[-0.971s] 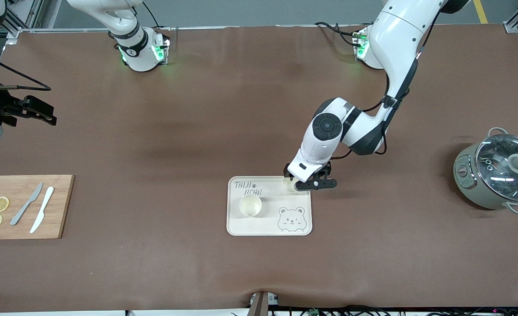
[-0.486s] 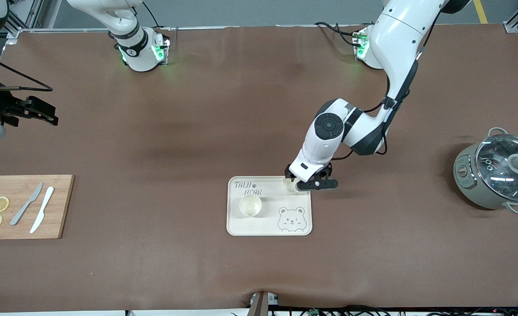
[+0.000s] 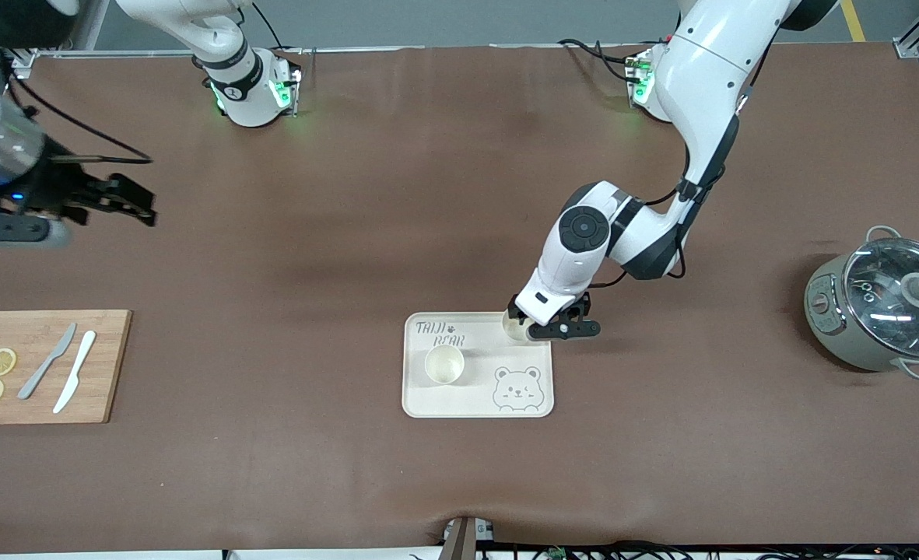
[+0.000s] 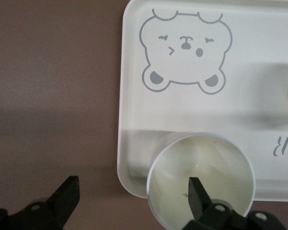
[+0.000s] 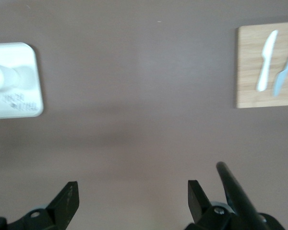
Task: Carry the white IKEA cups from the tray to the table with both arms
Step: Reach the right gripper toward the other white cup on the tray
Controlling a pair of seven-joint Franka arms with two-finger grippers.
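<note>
Two cream-white cups stand on the bear-printed tray [image 3: 478, 404]. One cup [image 3: 443, 364] is near the tray's middle. The other cup [image 3: 515, 327] is at the tray corner farther from the front camera, toward the left arm's end. My left gripper [image 3: 550, 330] is open just over that cup. In the left wrist view [image 4: 133, 194] one finger hangs inside the cup [image 4: 182, 167] and the other is past the tray's edge [image 4: 129, 143], with no grip on the cup. My right gripper [image 3: 128, 204] is open and empty over bare table at the right arm's end [image 5: 132, 196].
A wooden cutting board [image 3: 43, 365] with two knives and lemon slices lies at the right arm's end. A grey-green lidded pot [image 3: 883, 311] stands at the left arm's end. The table edge runs along the near side.
My right gripper has swung in from the table's end toward the middle. My left arm has shifted only slightly over the cup on the tray corner.
</note>
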